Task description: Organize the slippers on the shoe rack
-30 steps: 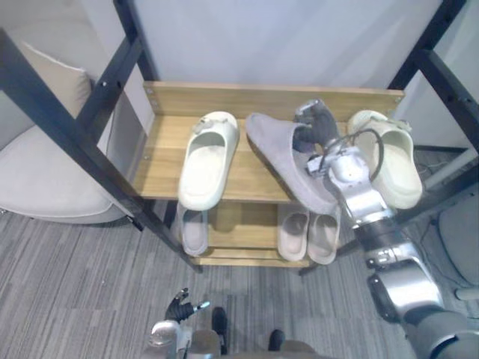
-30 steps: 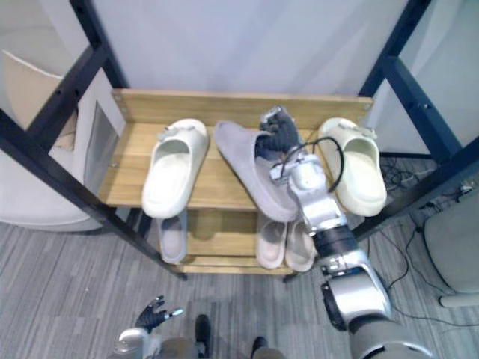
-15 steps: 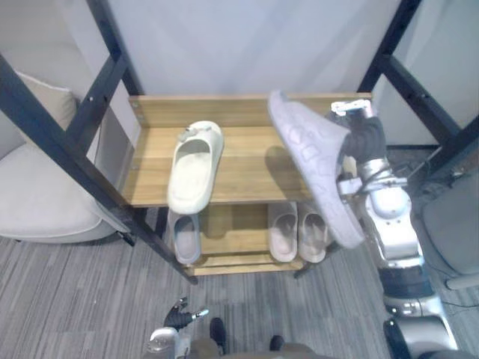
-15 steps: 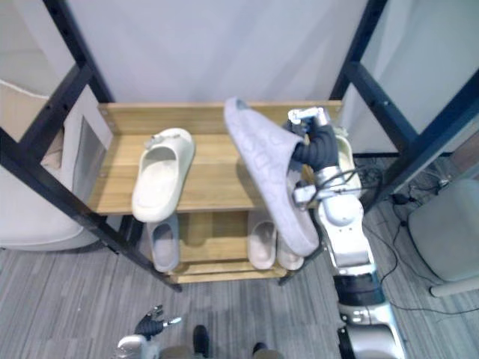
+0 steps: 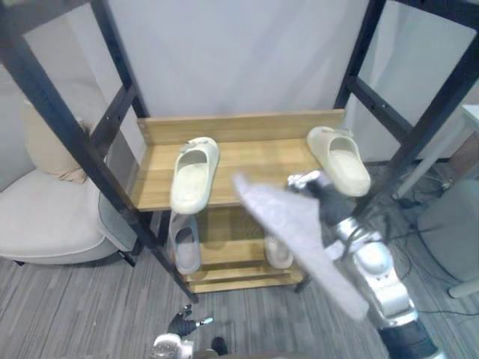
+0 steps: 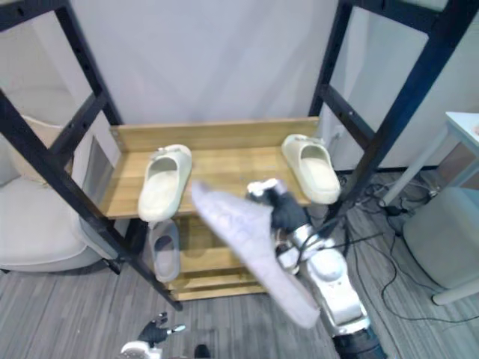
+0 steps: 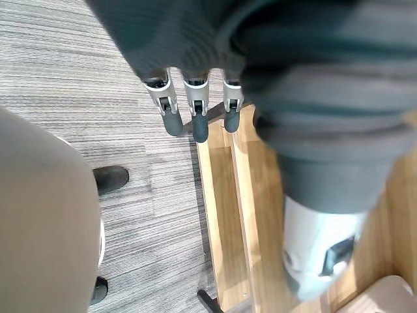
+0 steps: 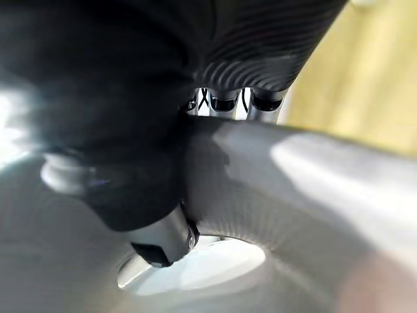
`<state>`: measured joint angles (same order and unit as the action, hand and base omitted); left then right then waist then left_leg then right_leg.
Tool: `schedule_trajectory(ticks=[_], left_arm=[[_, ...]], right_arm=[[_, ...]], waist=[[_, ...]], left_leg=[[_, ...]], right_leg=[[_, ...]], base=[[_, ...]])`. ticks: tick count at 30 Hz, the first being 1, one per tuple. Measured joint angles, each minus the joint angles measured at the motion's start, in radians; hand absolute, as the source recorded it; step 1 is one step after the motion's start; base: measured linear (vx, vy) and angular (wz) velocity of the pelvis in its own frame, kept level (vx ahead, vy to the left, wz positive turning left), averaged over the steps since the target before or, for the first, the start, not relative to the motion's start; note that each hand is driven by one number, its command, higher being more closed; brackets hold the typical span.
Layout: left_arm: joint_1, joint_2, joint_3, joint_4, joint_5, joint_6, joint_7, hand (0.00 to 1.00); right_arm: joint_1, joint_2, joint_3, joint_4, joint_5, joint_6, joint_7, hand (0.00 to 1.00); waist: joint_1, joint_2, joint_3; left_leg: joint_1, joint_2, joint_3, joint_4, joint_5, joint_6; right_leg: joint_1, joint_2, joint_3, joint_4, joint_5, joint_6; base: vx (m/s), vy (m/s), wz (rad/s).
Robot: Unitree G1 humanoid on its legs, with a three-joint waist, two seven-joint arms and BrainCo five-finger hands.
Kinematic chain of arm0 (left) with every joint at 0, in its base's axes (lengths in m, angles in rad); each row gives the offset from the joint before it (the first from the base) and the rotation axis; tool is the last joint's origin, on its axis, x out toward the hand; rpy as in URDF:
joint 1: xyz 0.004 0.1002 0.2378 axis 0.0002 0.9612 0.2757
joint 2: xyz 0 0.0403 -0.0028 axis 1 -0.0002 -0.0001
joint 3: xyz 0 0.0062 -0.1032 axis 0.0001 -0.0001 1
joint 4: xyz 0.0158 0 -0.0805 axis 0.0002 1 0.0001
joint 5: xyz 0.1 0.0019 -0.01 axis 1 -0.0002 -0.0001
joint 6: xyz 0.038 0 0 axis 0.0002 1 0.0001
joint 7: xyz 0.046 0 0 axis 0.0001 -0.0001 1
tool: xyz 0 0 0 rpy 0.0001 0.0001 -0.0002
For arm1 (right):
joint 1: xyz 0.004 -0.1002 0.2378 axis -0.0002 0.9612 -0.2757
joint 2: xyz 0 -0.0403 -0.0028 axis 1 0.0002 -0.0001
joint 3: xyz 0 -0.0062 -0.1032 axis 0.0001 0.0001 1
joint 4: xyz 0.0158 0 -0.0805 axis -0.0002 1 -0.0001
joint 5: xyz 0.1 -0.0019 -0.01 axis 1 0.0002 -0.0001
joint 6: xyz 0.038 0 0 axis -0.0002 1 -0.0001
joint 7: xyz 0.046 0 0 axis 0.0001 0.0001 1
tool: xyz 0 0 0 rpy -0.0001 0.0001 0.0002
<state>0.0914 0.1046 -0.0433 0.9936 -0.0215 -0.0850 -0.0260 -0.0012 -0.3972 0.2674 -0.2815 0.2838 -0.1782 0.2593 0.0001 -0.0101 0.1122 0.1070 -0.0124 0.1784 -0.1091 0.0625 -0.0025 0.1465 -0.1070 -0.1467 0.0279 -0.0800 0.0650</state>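
Left hand (image 5: 183,325) hangs beside my body, fingers (image 7: 193,124) loose and straight, holding nothing. On the shoe rack (image 5: 247,126), the left cream slipper (image 5: 194,173) lies on the top shelf, with a pale grey slipper (image 5: 184,244) on the shelf below. The big grey slipper (image 5: 296,243) is up in the air in front of the rack, with the right hand (image 5: 330,209) fingers curled round its edge. The right cream slipper (image 5: 338,158) lies at the top shelf's right end.

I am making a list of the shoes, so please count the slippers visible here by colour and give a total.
Cream slippers: 2, on the top shelf.
Grey slippers: 2, one in the right hand, one on the lower shelf.
Pale beige slipper: 1, partly hidden, lower shelf.
Total: 5 in view.
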Motion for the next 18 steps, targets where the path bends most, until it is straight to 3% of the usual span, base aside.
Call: schedule_trajectory(ticks=[7, 10, 12, 15, 18], left_arm=[[-0.006, 0.006, -0.042, -0.001, 0.002, -0.021, -0.001, 0.0], [-0.071, 0.018, -0.065, -0.002, 0.0, -0.022, 0.001, 0.0], [-0.141, 0.016, -0.073, -0.007, -0.003, -0.031, 0.003, 0.0], [-0.188, 0.016, -0.073, -0.04, -0.026, -0.042, 0.006, 0.0], [-0.202, 0.015, -0.066, -0.081, -0.062, -0.053, 0.024, 0.0]], right_arm=[[0.012, -0.01, 0.134, 0.172, -0.052, 0.022, 0.034, 1.0], [-0.054, -0.023, 0.149, 0.198, -0.098, 0.022, 0.025, 1.0], [-0.171, -0.041, 0.15, 0.252, -0.141, 0.02, -0.006, 1.0], [-0.261, -0.044, 0.15, 0.282, -0.209, 0.022, -0.052, 1.0], [-0.339, -0.045, 0.148, 0.283, -0.247, 0.021, -0.101, 1.0]], waist=[[0.013, 0.009, 0.011], [0.027, 0.015, 0.111], [0.032, 0.039, 0.202], [0.047, 0.053, 0.267], [0.051, 0.064, 0.304]], left_leg=[[-0.02, -0.004, -0.012, 0.014, 0.001, 0.001], [-0.168, 0.005, -0.028, 0.213, -0.051, 0.015], [-0.33, 0.029, -0.042, 0.406, -0.105, 0.018], [-0.475, 0.044, -0.059, 0.55, -0.156, 0.009], [-0.578, 0.053, -0.063, 0.632, -0.167, 0.014]], right_leg=[[-0.026, -0.009, -0.008, 0.041, -0.013, 0.005], [-0.14, -0.025, -0.019, 0.191, -0.056, -0.005], [-0.268, -0.032, -0.034, 0.348, -0.104, -0.014], [-0.407, -0.047, -0.046, 0.504, -0.172, -0.029], [-0.507, -0.055, -0.052, 0.597, -0.2, -0.037]], base=[[-0.01, 0.018, 0.06], [-0.08, -0.01, 0.2], [-0.22, -0.042, 0.21], [-0.26, -0.037, 0.23], [-0.2, -0.016, 0.09]])
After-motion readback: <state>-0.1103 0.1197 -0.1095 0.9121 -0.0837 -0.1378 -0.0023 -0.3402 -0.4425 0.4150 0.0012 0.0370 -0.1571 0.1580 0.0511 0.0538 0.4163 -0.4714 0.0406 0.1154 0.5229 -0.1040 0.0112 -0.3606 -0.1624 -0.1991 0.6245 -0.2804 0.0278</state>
